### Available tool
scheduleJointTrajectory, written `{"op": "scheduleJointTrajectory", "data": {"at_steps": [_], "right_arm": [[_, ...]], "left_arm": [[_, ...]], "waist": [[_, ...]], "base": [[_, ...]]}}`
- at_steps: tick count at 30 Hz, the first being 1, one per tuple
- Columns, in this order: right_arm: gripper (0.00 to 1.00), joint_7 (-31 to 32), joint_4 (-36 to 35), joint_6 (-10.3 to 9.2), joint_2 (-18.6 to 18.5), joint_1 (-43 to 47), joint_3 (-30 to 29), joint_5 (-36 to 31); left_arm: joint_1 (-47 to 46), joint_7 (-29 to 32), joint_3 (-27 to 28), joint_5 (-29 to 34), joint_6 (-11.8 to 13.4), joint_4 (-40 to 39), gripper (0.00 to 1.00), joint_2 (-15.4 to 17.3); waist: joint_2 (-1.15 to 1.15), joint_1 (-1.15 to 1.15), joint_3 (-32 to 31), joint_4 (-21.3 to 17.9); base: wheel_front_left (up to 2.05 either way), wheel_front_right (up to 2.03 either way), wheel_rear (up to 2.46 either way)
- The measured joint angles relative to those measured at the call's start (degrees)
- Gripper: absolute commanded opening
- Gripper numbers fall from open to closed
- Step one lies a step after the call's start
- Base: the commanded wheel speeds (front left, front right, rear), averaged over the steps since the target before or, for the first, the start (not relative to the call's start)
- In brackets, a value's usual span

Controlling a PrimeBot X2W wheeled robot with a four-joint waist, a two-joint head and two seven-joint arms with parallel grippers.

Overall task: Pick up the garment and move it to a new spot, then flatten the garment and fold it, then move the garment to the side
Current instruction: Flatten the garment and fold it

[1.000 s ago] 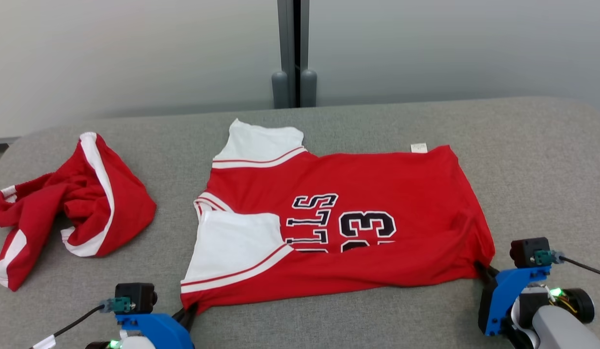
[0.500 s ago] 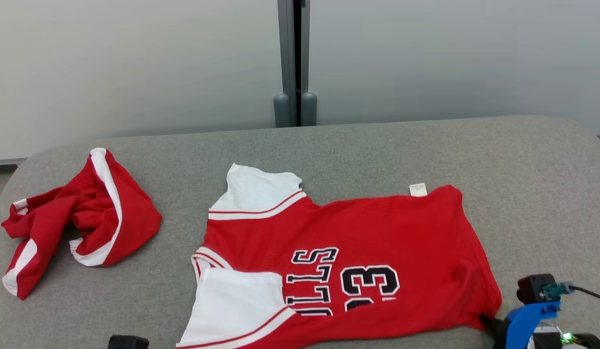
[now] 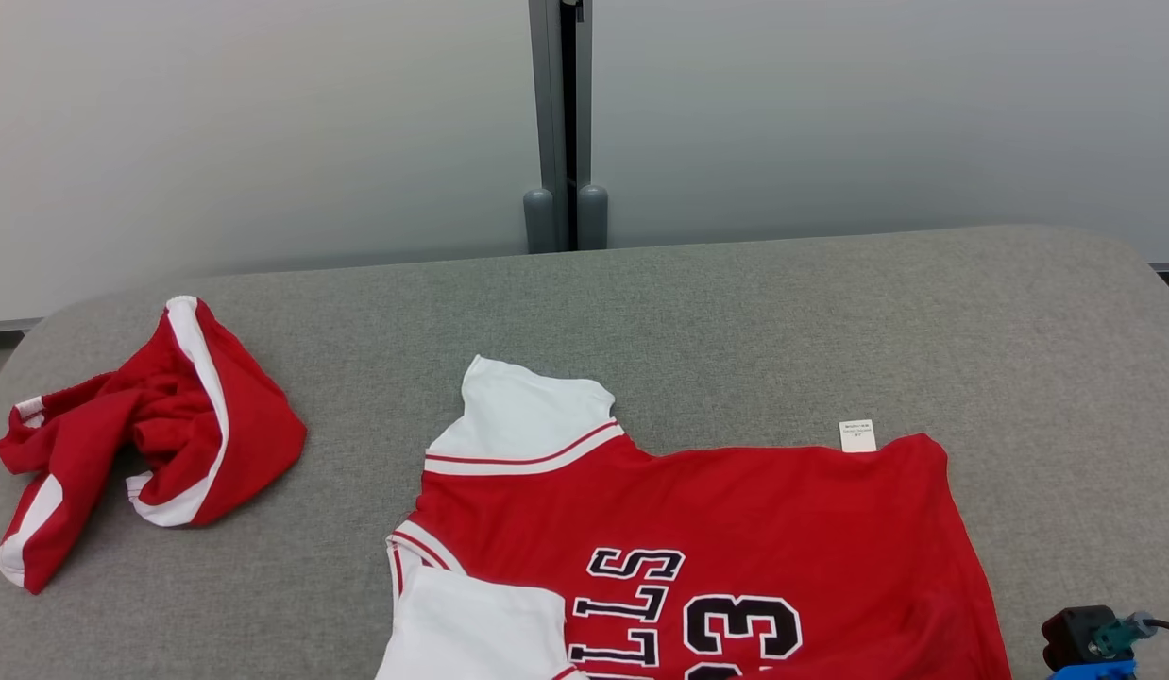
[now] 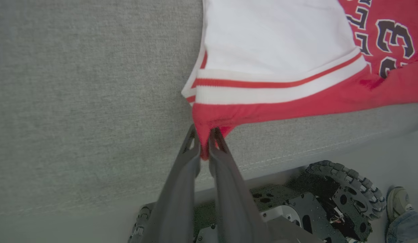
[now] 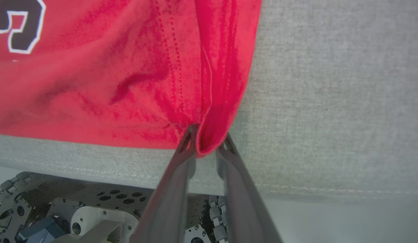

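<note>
The garment (image 3: pixel 698 510), a red jersey with white sleeves and dark lettering, lies spread on the grey padded table (image 3: pixel 736 312), its near part cut off by the head view's bottom edge. In the left wrist view my left gripper (image 4: pixel 204 141) has its jaws slightly apart around the garment's (image 4: pixel 276 44) red corner beside the white sleeve, close to the table's near edge. In the right wrist view my right gripper (image 5: pixel 209 140) has its jaws slightly apart, and a loose fold of the garment's (image 5: pixel 111 67) hem corner lies between them. The right wrist's camera block (image 3: pixel 1080 635) shows at the lower right.
A second red and white garment (image 3: pixel 160 425) lies crumpled at the table's left. A grey post (image 3: pixel 558 123) stands against the wall behind. Below the near table edge are my wheeled base (image 4: pixel 347 182) and a person's shoe (image 4: pixel 399 202).
The camera has moved, shifting the whole picture. The jersey has been drawn toward the near edge relative to the crumpled garment. Both grippers' jaws have eased apart.
</note>
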Motion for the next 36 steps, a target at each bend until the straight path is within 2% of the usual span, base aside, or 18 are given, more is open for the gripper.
{"op": "scheduleJointTrajectory", "data": {"at_steps": [6, 12, 16, 20, 23, 27, 31, 36], "right_arm": [[1.00, 3.87, -10.07, -0.05, 3.28, 3.15, -6.01, -4.82], [1.00, -0.48, -21.84, -0.05, 7.46, 1.43, -13.59, -9.24], [1.00, -4.81, -23.20, -0.05, 10.67, -3.70, -15.30, -11.67], [1.00, -8.51, -18.19, -0.07, 13.88, -10.87, -15.04, -12.88], [1.00, -10.85, -11.71, -0.05, 15.02, -17.14, -14.73, -14.70], [1.00, -13.35, -1.90, -0.07, 15.84, -25.43, -14.35, -15.44], [1.00, -14.86, 7.00, -0.07, 16.30, -32.43, -12.90, -15.68], [1.00, -16.23, 14.90, -0.05, 16.52, -38.82, -9.66, -15.32]], "left_arm": [[-0.41, -0.23, 0.60, 0.51, 0.09, -0.24, 1.00, 1.10], [-6.31, -1.21, 4.17, 2.79, 0.08, -4.45, 1.00, 4.64], [-15.06, 1.54, 5.13, 4.86, -2.20, -6.60, 1.00, 6.57], [-25.91, 5.45, 5.05, 4.52, -7.27, -4.46, 1.00, 5.43], [-34.55, 8.28, 4.45, 3.45, -11.25, 0.45, 1.00, 2.57], [-44.99, 12.09, 2.63, 4.37, -15.06, 9.12, 1.00, -0.79], [-53.53, 15.21, 0.55, 4.72, -17.71, 17.86, 1.00, -4.28], [-61.15, 17.61, -1.47, 4.75, -19.13, 27.51, 1.00, -5.59]], "waist": [[0.00, 0.00, 0.25, -0.42], [0.00, 0.00, 1.34, -0.78], [0.00, 0.00, 3.41, -1.32], [0.00, 0.01, 7.15, -2.81], [0.02, 0.02, 10.33, -4.09], [0.02, 0.02, 14.48, -5.24], [0.02, 0.03, 18.39, -6.02], [0.02, 0.02, 22.51, -7.11]], "base": [[0.00, 0.00, 0.00], [0.00, 0.00, 0.00], [0.00, 0.00, 0.00], [0.00, 0.00, 0.00], [0.00, 0.00, 0.00], [0.00, 0.00, 0.00], [0.00, 0.00, 0.00], [0.00, 0.00, 0.00]]}}
